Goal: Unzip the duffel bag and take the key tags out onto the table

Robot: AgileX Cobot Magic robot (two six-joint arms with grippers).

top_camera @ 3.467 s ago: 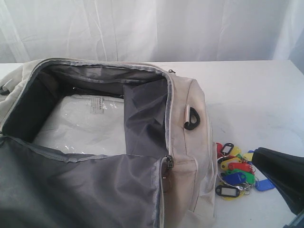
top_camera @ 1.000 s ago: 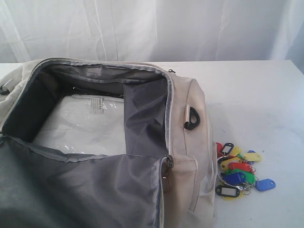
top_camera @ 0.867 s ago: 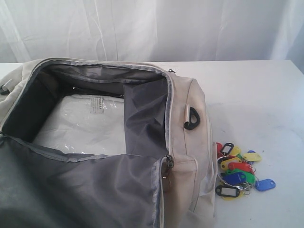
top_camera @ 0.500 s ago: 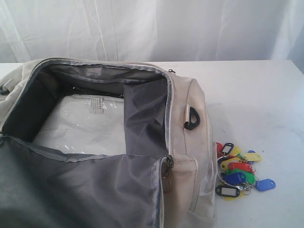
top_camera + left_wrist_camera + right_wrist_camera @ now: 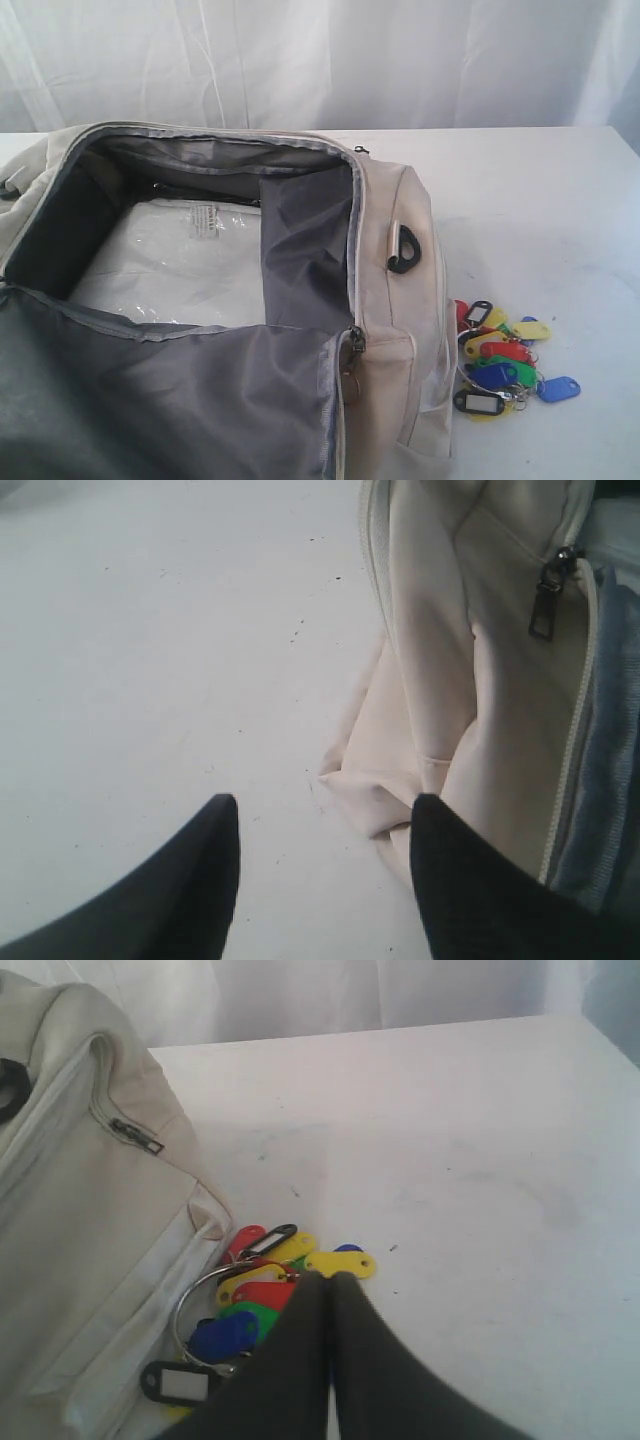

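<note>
The cream duffel bag [image 5: 395, 300] lies unzipped on the white table [image 5: 540, 200], its dark grey lining showing. The key tags [image 5: 503, 362], a bunch in blue, red, green, yellow and black on metal rings, rest on the table against the bag's right side. Neither gripper appears in the exterior view. In the right wrist view my right gripper [image 5: 328, 1278] is shut with nothing in it, hovering over the key tags [image 5: 250, 1295] beside the bag [image 5: 80, 1190]. My left gripper [image 5: 325, 805] stands open over bare table [image 5: 150, 660], next to the bag's end [image 5: 470, 680] and empty.
A clear plastic-wrapped white packet [image 5: 175, 265] lies inside the bag. A black D-ring [image 5: 404, 248] sticks out of the bag's right end. A grey zipper pull [image 5: 548, 600] hangs on the bag's end. White curtain closes off the back; open tabletop stretches right of the tags.
The dark right gripper that was beside the key tags at the exterior view's right edge has left that view. Bag and tags have stayed put over the last second.
</note>
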